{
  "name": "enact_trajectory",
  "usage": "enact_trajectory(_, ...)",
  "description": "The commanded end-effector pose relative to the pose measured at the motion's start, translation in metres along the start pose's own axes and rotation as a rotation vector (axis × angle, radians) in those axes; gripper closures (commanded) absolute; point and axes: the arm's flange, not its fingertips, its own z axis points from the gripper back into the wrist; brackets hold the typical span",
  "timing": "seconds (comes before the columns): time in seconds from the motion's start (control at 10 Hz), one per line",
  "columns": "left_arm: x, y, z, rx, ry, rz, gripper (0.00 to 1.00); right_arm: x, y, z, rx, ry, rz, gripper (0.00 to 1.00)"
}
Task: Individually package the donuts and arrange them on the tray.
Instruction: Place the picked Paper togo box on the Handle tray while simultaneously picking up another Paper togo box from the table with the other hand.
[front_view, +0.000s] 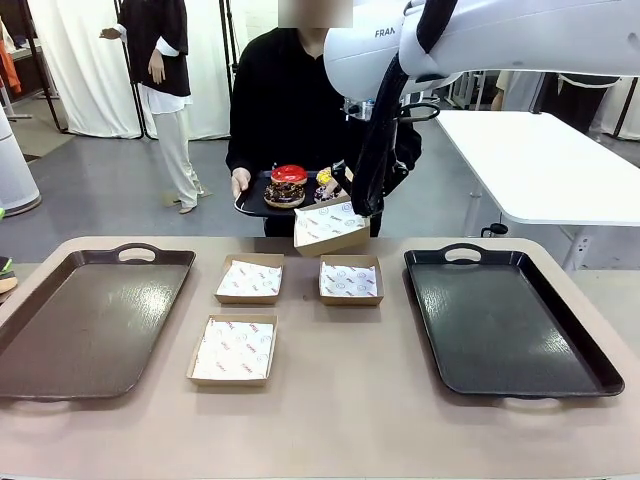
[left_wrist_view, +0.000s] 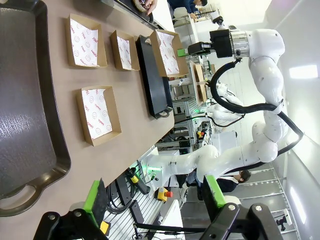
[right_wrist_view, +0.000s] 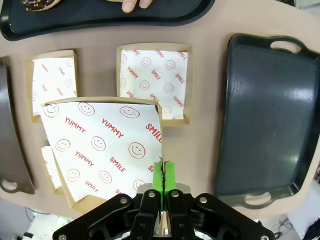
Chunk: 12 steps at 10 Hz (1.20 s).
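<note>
Several donuts (front_view: 287, 186) are sitting on the person's black tray (front_view: 245, 205) at the far side, just left of the lined box (front_view: 328, 225) the right gripper (right_wrist_view: 163, 172) is clamping by a corner, as the left gripper (left_wrist_view: 154, 192) is hovering near-left, jaws apart.

- Left gripper (left_wrist_view: 152, 187): jaws spread wide, green pads (left_wrist_view: 93, 194) well apart; wrist rolled so that the table stands sideways in its view.
- Right arm (front_view: 500, 40): white, enters from the upper right and reaches across the middle, wrist bent down.
- Right gripper (right_wrist_view: 162, 169): fingers point down, green pads pressed together, pinching a corner of a paper-lined cardboard box (right_wrist_view: 100, 145) held above the table.
</note>
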Motion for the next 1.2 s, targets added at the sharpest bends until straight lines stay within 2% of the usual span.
enact_trajectory(0.0, 0.0005, 0.0003, 0.0003, -0.026, -0.015, -0.016, 0.0, 0.0001, -0.0007, 0.0005, 0.007, 0.005, -0.004, 1.0)
enact_trajectory(1.1, 0.0005, 0.0003, 0.0003, -0.026, -0.015, -0.016, 0.0, 0.0001, -0.0007, 0.0005, 0.007, 0.005, -0.004, 1.0)
